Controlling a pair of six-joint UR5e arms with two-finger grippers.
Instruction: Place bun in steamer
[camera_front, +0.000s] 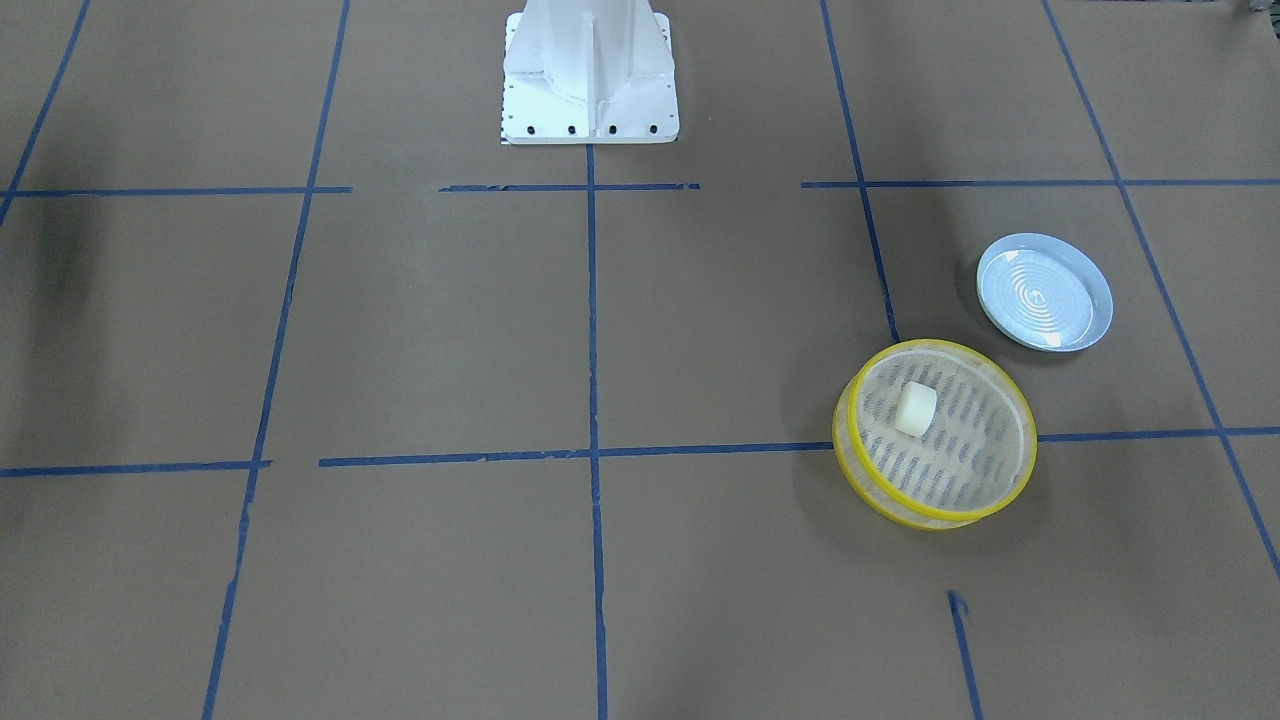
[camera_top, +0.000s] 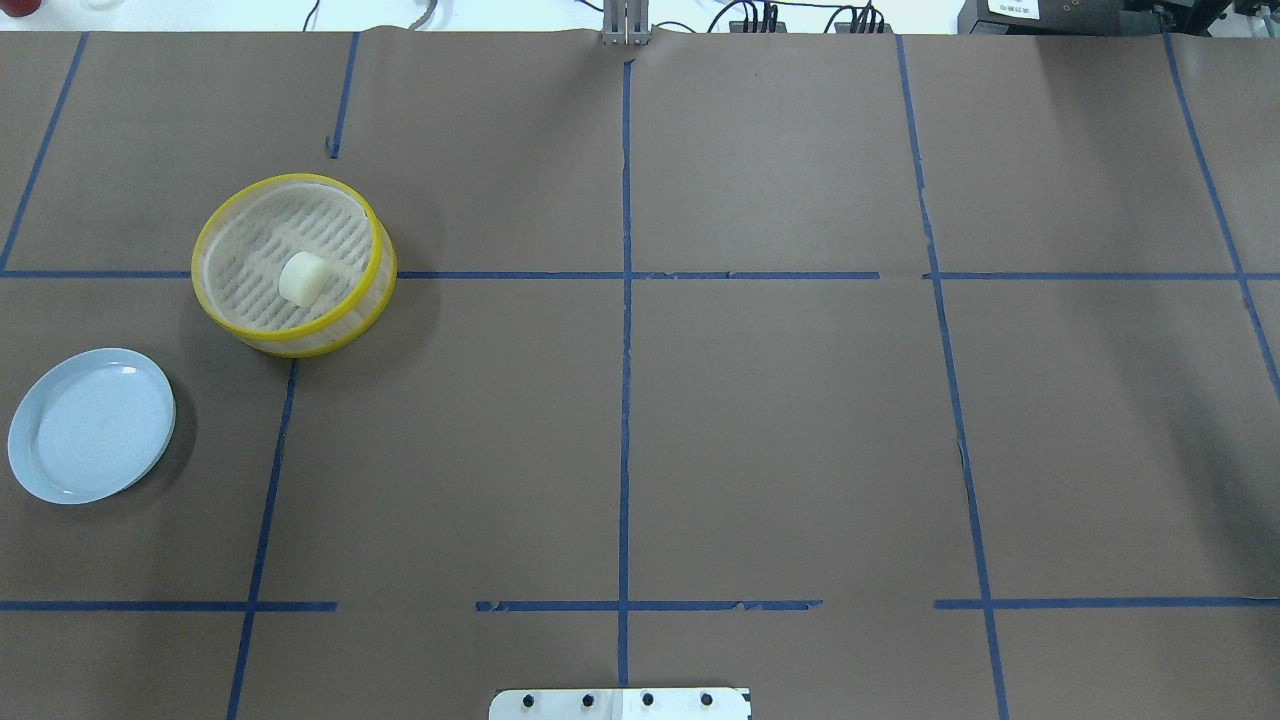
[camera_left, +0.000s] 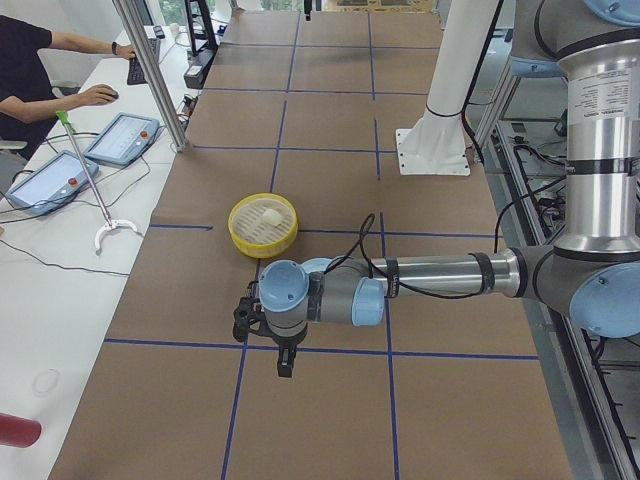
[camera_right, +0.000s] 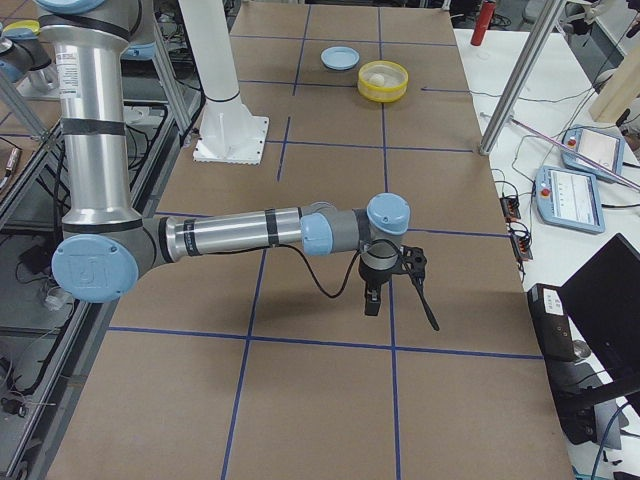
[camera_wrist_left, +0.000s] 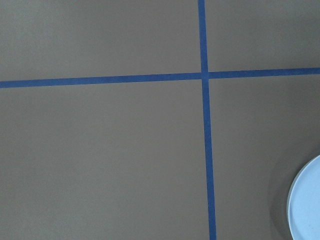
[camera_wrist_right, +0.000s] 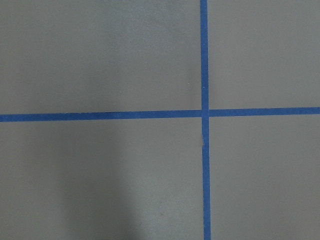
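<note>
Bun: lies on the steamer's slatted floor, lower right of the front view.
Steamer: upright on the table, near the plate, not touching it.
Left gripper: above the table near the plate; cannot tell whether its jaws are parted.
Right gripper: well apart from the steamer; jaw state likewise unclear.

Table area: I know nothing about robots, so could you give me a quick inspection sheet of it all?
Surface: brown paper table, blue tape grid.
Job's things: bun lies inside steamer.
Clutter: empty plate beside steamer, apart.
Grippers: left gripper and right gripper hang above the table; open or shut, cannot tell.
Cables: black cable loops along left arm.
Surroundings: operator at side desk with tablets.
</note>
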